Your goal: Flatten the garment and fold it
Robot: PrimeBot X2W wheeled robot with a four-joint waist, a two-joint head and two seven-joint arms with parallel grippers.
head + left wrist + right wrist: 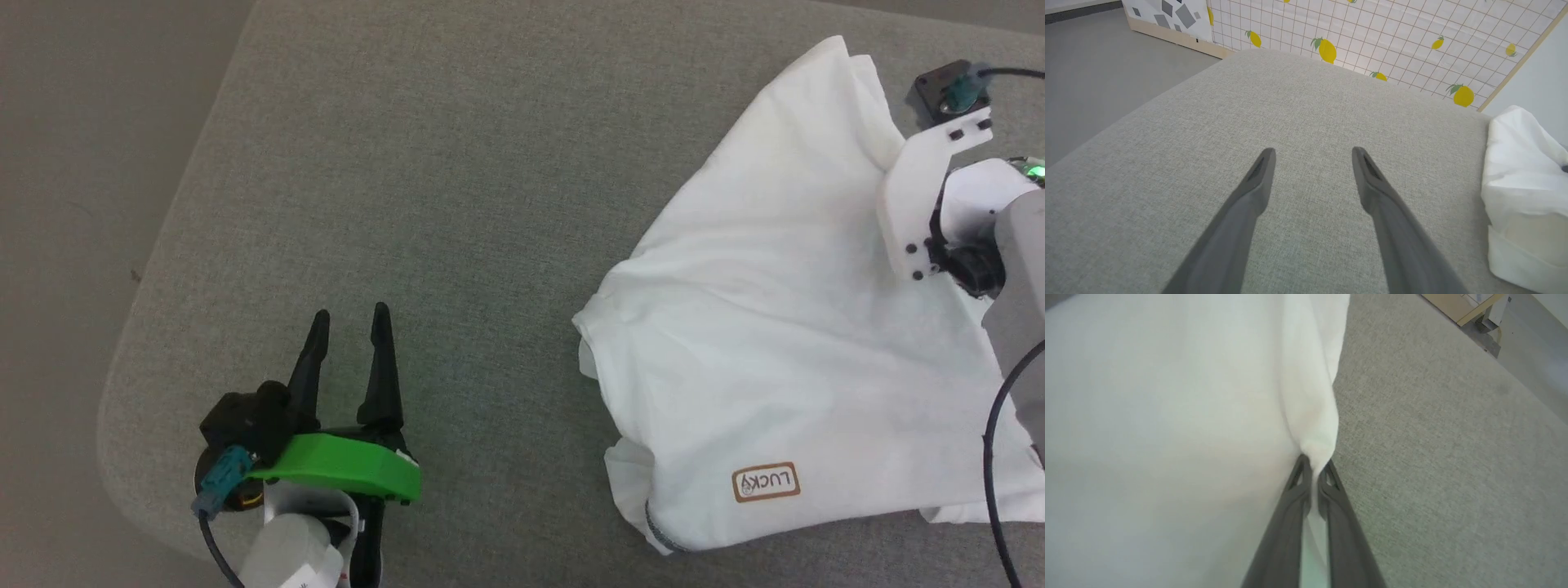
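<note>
While the shirt [784, 327] lies on the right side of the soft grey pad [449, 163], it is not flat at all. It is plain white and thin, with soft bumps and folds all over. Its near left corner is tucked under itself, and a little dark dotted stitching peeks out at the near edge. A small brown badge [765, 482] with letters sits close to that edge. At the far right, the cloth is bunched up into a ridge. The right wrist view shows why: the right gripper [1314, 466] has its two dark fingers squeezed together on a pinch of the shirt, and the cloth fans out from that spot. A strip of white also shows in the thin gap between the fingers. The left gripper [351, 312] is over the bare pad, well apart from the shirt. Its fingers are spread wide with nothing between them. Behind the pad stands a wall [1327, 49] with yellow lemons on it.
</note>
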